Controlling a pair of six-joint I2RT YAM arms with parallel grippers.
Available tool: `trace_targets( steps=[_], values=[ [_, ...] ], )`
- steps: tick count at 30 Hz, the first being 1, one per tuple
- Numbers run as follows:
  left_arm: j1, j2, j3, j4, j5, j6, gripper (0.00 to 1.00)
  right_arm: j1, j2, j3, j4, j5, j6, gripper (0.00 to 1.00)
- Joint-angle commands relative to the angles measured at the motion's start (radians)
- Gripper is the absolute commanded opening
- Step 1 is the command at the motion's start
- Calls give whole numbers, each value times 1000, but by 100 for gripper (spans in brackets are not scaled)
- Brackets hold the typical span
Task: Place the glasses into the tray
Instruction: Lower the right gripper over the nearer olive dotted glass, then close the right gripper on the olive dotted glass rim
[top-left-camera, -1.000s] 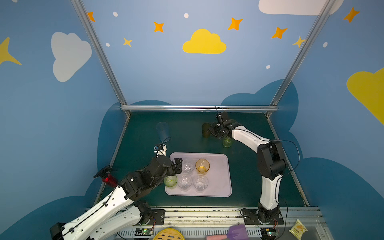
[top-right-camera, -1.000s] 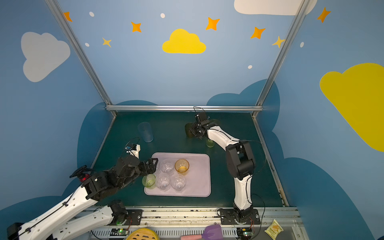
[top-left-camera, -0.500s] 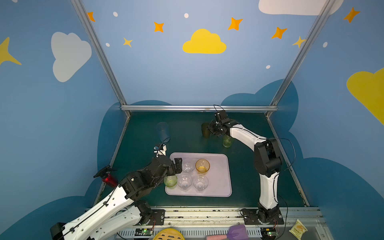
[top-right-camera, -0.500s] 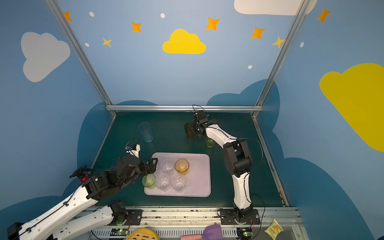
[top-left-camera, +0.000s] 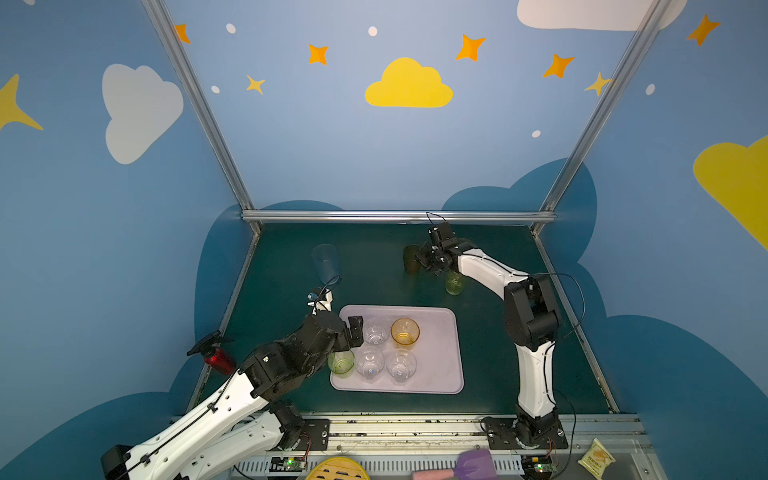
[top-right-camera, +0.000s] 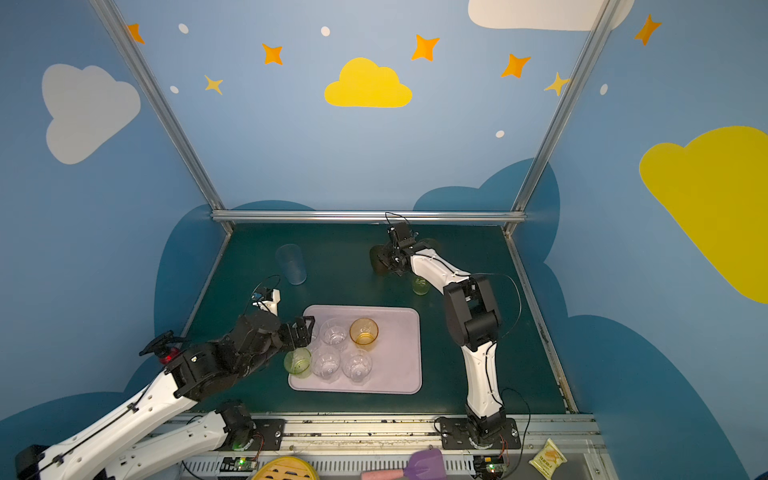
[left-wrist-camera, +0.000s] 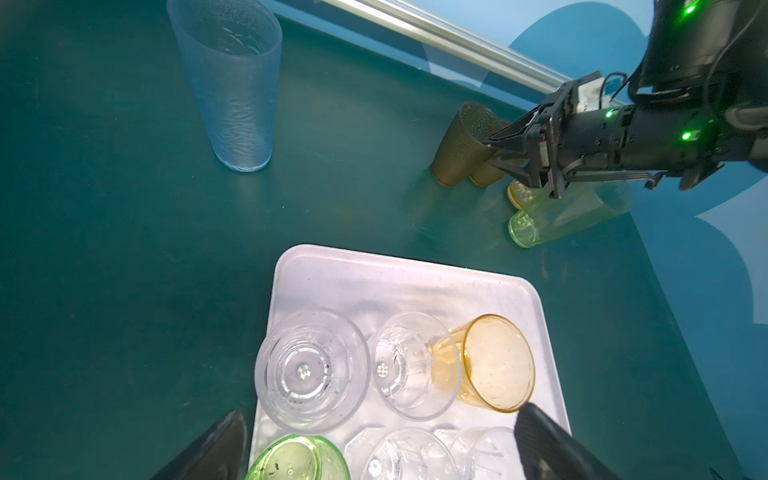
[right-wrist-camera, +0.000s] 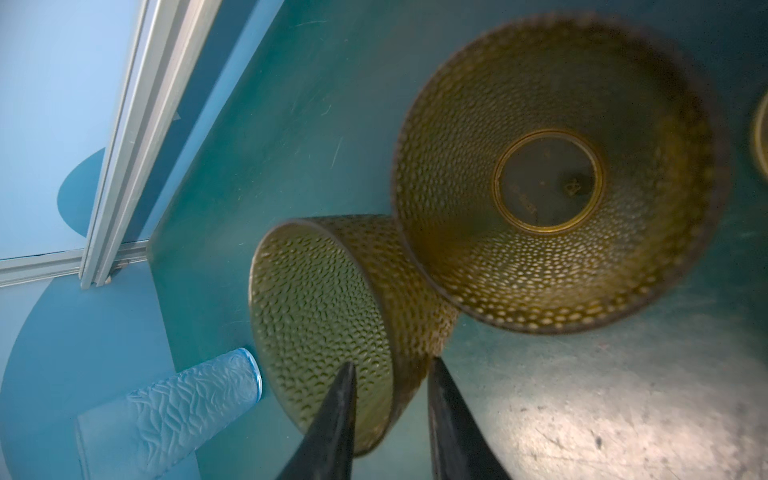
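The tray (top-left-camera: 440, 370) lies in the near middle of the desk (top-left-camera: 374, 249). In its left half stand a green glass (top-left-camera: 341, 362) at the near left corner, an orange-yellow glass (top-left-camera: 405, 331) and four clear glasses (left-wrist-camera: 311, 370). The left pincer (top-left-camera: 354, 331) hangs over the tray's left edge with its fingers spread wide, and it grasps nothing. At the far side of the desk, the right pincer (right-wrist-camera: 391, 361) is at a brown dimpled glass (right-wrist-camera: 328, 307). One finger is inside the rim and the other outside, with the wall between them. Whether they press the wall, I cannot tell. A second brown glass (right-wrist-camera: 557, 174) stands just beside it. A yellow-green glass (top-left-camera: 454, 283) stands near the right arm, and a pale blue glass (top-left-camera: 326, 262) stands well apart at the far left.
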Motion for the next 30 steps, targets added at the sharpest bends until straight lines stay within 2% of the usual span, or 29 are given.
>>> trace_targets(
  steps=[1, 8, 9, 11, 30],
  values=[
    [7, -1, -9, 3, -14, 8, 100, -2, -4, -11, -22, 17, -5, 24],
    [7, 0, -9, 3, -14, 3, 100, 4, -18, -43, -19, 27, -7, 16],
    [7, 0, -9, 4, -13, 2, 100, 4, -18, -46, -17, 25, -7, 13],
    [7, -2, -10, 2, -13, 1, 100, 8, -18, -49, -12, 18, -10, 0],
    [8, -11, -16, 5, -1, -14, 100, 52, -114, -42, -41, 50, -87, 0]
  ],
)
